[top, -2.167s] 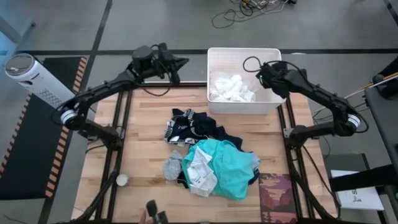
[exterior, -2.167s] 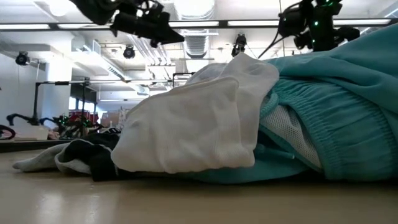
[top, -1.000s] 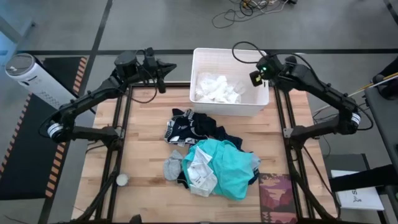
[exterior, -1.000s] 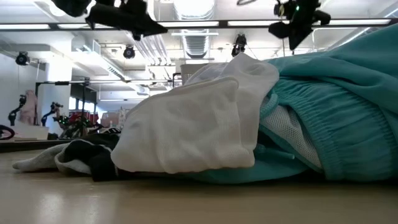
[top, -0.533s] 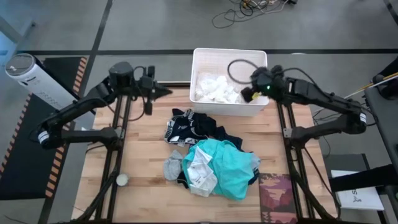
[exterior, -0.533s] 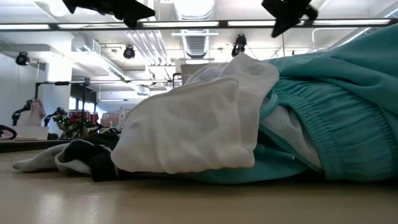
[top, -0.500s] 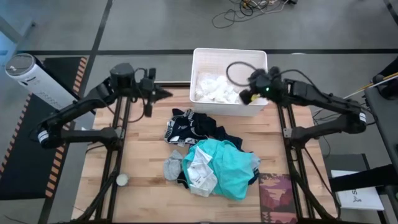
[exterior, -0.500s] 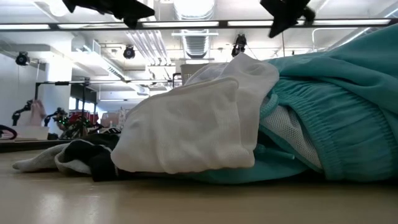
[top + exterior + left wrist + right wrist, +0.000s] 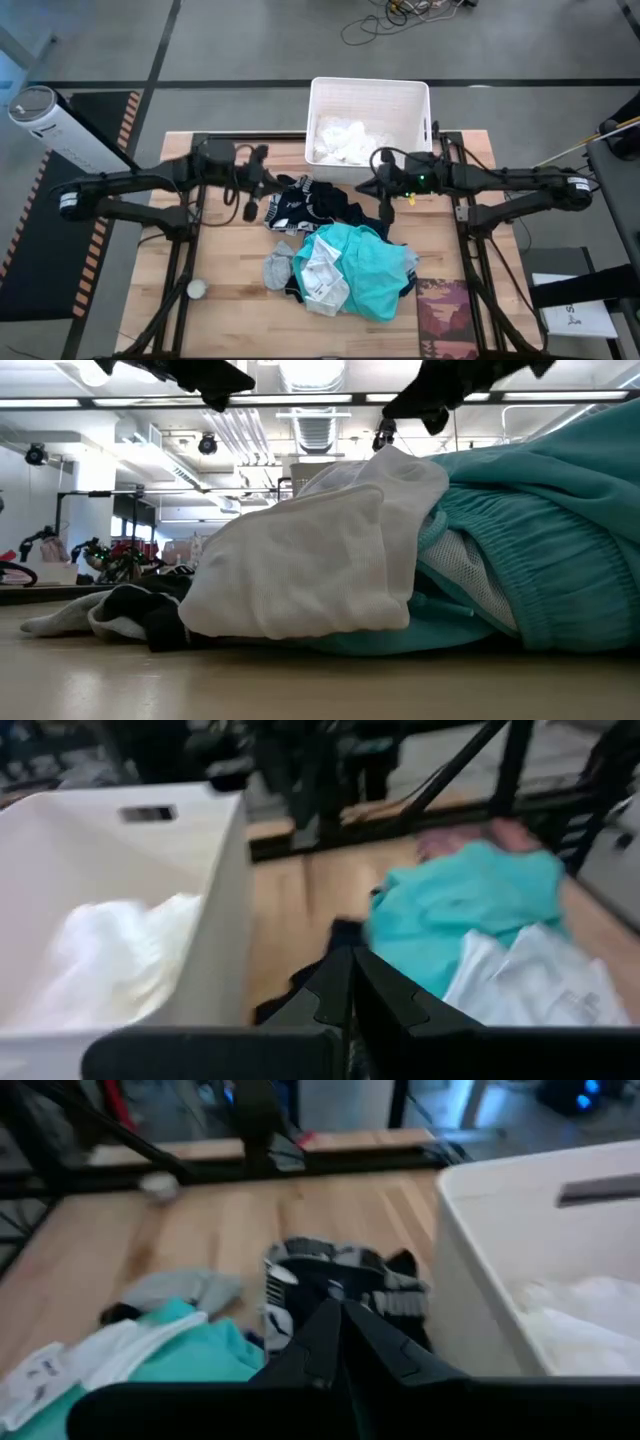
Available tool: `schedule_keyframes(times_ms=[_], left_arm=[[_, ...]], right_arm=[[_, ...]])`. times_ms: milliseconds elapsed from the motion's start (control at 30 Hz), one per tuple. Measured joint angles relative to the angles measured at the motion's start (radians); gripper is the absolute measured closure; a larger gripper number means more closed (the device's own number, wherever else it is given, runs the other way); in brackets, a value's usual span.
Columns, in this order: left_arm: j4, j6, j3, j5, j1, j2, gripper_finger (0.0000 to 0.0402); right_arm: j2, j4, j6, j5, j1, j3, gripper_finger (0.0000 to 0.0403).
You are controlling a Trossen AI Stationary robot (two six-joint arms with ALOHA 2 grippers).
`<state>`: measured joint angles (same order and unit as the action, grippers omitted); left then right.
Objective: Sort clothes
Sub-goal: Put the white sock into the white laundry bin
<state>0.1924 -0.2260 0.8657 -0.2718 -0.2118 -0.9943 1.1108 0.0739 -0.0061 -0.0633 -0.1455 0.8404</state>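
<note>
While the pale slatted wooden table [image 9: 225, 270] is sitting on a grey floor, a heap of soft clothes [image 9: 335, 255] is lying at its middle: teal garment [image 9: 375, 270], navy printed piece [image 9: 305, 205], grey sock [image 9: 277, 268]. White fabric [image 9: 345, 145] is resting in the white plastic bin [image 9: 322, 92] at the far edge. The left gripper [image 9: 250, 190] and right gripper [image 9: 386, 192] are flanking the pile, both clenched and holding nothing. Ceiling strip lights [image 9: 300, 398] are glowing behind.

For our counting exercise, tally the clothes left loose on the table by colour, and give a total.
Teal: 1, the teal garment
White: 1, the white garment
Grey: 1, the grey piece
Navy with white print: 1, the navy garment
Total: 4 that can be told apart; more may lie hidden in the heap.
</note>
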Motion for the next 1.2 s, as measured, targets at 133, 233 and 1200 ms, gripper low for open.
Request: schedule_keyframes(times_ms=[133,233,1200], left_arm=[[-0.265,0.068,-0.148,-0.001,0.066,0.004,0.0401],[-0.430,0.137,-0.244,0.000,0.074,0.001,0.0401],[-0.606,0.483,-0.366,-0.133,0.101,-0.295,0.0201]], right_arm=[[-0.047,-0.071,-0.006,-0.007,0.000,-0.081,0.0403],[-0.091,-0.080,0.011,-0.006,0.007,-0.120,0.0403],[-0.207,-0.090,-0.003,0.040,0.043,-0.230,0.0403]])
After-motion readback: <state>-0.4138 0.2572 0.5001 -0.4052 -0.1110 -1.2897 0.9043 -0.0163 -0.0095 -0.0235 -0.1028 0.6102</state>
